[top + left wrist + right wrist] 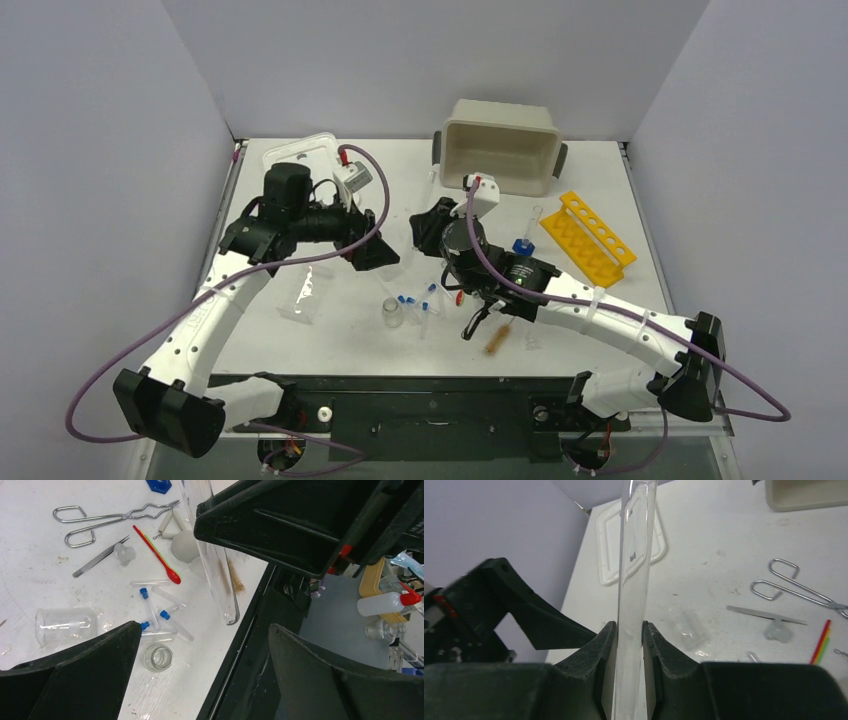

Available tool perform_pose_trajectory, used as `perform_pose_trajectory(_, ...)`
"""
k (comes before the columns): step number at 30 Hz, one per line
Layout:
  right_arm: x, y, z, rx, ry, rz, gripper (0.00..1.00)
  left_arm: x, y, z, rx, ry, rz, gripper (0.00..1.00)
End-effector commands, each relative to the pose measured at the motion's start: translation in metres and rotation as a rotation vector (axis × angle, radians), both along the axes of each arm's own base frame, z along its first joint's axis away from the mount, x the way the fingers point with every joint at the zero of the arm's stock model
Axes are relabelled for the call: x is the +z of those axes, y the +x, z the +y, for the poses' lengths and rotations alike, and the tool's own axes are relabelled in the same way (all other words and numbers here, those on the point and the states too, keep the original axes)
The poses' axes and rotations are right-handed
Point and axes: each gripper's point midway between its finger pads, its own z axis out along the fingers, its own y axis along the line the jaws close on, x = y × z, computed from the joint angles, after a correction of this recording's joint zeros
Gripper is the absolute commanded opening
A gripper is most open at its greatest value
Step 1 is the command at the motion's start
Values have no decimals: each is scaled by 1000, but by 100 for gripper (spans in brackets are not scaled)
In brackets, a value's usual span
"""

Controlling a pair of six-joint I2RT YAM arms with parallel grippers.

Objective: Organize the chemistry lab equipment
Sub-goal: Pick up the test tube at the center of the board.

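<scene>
- One long clear glass tube (636,555), smooth and round with faint white print on its wall, is gripped by the black, grainy right fingers (664,650), which press on it from both sides.
- Two wedge-shaped left fingers (85,665) stand wide apart, holding nothing. In the left wrist view the tube's rounded closed end shows above the gap between them and touches neither.
- One pair of bent-wire metal tongs (115,517), one flat metal tweezers (100,557) and one thin red-and-green spatula (157,555) lie close together on the white surface (330,345).
- Four blue-capped clear tubes (150,607) lie in a loose cluster beside them.
- One clear beaker (65,625) lies on its side and one small round glass vial (157,657) stands upright, both near the left fingers.
- One brown-bristled brush (495,338) lies near the front edge.
- One yellow rack (588,238) with a row of round holes sits to the right, just beside a beige tub (500,150).
</scene>
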Motion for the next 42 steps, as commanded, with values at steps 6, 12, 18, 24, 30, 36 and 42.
perform_pose_trajectory(6, 51, 5, 35, 43, 205, -76, 0, 30, 6, -20, -71, -116, -44, 89)
perform_pose_trajectory(12, 57, 3, 41, 71, 245, -83, 0, 27, 10, -23, -69, -123, -42, 65)
perform_pose_trajectory(18, 59, 1, 48, 95, 254, -91, 0, 25, 7, -26, -83, -122, -34, 53)
perform_pose_trajectory(24, 61, 0, 48, 107, 231, -101, 0, 25, 13, -24, -56, -108, -58, 14)
perform_pose_trajectory(30, 65, 2, 50, 183, 170, -66, 29, 25, 18, -22, -33, -90, -75, 0)
perform_pose_trajectory(36, 80, 24, 11, 289, 156, 33, 61, 24, 17, -16, -34, -47, -119, 0)
perform_pose_trajectory(42, 88, 21, -13, 415, 75, 124, 66, 22, 19, -12, -40, -12, -158, 0)
